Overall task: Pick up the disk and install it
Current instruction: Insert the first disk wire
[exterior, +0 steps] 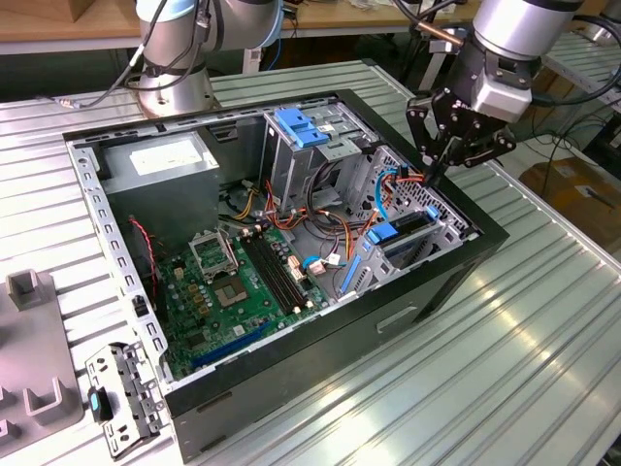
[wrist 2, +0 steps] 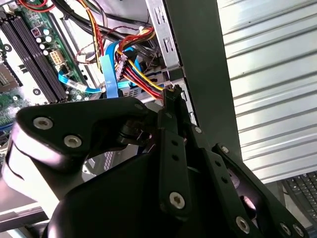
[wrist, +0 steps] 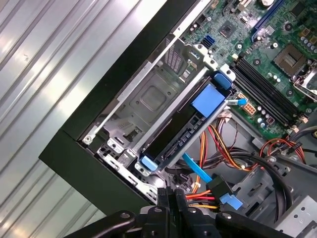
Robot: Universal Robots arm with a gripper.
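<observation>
One open computer case (exterior: 291, 427) lies on its side on the ribbed metal worktop (exterior: 505, 349) in the exterior view, filling the middle of the frame, with the green motherboard (exterior: 243, 291) at lower centre and the grey power supply (exterior: 160, 165) toward the upper left. The disk (exterior: 403, 233), dark with bright blue side rails, sits in the metal drive cage (exterior: 427, 218) right of centre, against the case's wall on the exterior view's right. In the first wrist view the disk (wrist: 185, 126) runs diagonally through the middle of the frame, seated in the cage (wrist: 148, 99) with a blue tab at each end, just beside the memory slots (wrist: 262, 89).

The gripper (exterior: 439, 167) hangs at the upper right of the exterior view, above the rear end of the drive cage, its black jaws drawn together with power wires between them. In both wrist views the jaws nearly meet at a narrow tip, and in the second wrist view the gripper (wrist 2: 171, 96) reaches the bundle of red, yellow and black power wires (wrist 2: 138, 74) at the centre of the frame, beside a flat blue data cable (wrist 2: 107, 74).

A grey fixture block (exterior: 29, 349) and a small perforated metal bracket (exterior: 121, 388) rest on the worktop at the lower left of the exterior view.
</observation>
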